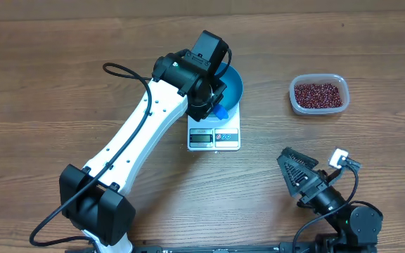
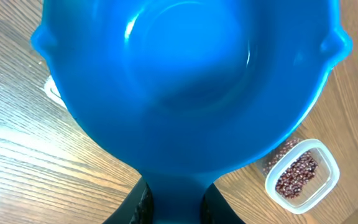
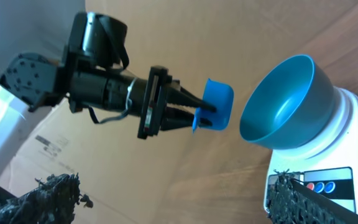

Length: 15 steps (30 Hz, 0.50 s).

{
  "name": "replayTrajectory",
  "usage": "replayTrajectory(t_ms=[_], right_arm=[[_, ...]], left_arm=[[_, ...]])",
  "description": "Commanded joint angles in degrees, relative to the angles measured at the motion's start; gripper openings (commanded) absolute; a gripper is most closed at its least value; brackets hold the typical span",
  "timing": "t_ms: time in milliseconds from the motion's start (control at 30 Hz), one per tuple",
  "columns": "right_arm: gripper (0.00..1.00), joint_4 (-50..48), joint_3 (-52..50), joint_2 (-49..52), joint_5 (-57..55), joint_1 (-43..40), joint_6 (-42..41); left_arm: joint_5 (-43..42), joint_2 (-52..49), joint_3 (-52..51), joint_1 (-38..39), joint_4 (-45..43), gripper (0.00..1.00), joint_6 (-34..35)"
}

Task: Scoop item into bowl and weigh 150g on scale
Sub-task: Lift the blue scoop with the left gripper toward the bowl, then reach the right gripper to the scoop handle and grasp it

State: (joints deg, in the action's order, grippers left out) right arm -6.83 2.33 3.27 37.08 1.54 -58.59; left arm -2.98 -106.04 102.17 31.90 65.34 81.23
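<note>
Wood-grain tabletop (image 1: 62, 70) carries all the equipment, and both arms are mounted at its near edge. The scale (image 1: 214, 135) sits near the centre of the tabletop with its display strip and buttons facing the near edge; the reading is too small to make out. The bowl (image 1: 234, 88) stands upright on the scale platform and overhangs it on the far side. The beans (image 1: 319, 94) lie in a clear plastic tub (image 1: 292, 95), which stands toward the right edge of the tabletop, well apart from the bowl and roughly level with it. The left gripper (image 1: 216, 105) hangs over the near rim of the bowl, its fingers clamped on the handle of a small blue scoop (image 1: 221, 111). In the right wrist view the scoop is held off the bowl's rim, with a visible gap between them and its open side turned away from the bowl. The right gripper (image 1: 294, 169) is held raised near the near-right corner of the tabletop with its fingers spread wide apart, holding nothing.
</note>
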Motion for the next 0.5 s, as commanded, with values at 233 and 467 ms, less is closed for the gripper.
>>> replayTrajectory(t_ms=[233, 467], right_arm=[[1.00, -0.20, 13.66, 21.66, 2.49, 0.94, 12.74], [1.00, -0.33, 22.69, 39.91, -0.20, 7.76, 16.76]], left_arm=[[-0.68, -0.28, 1.18, 0.28, -1.09, 0.04, 1.55], [-0.68, -0.28, 1.18, 0.28, -1.29, 0.04, 1.55]])
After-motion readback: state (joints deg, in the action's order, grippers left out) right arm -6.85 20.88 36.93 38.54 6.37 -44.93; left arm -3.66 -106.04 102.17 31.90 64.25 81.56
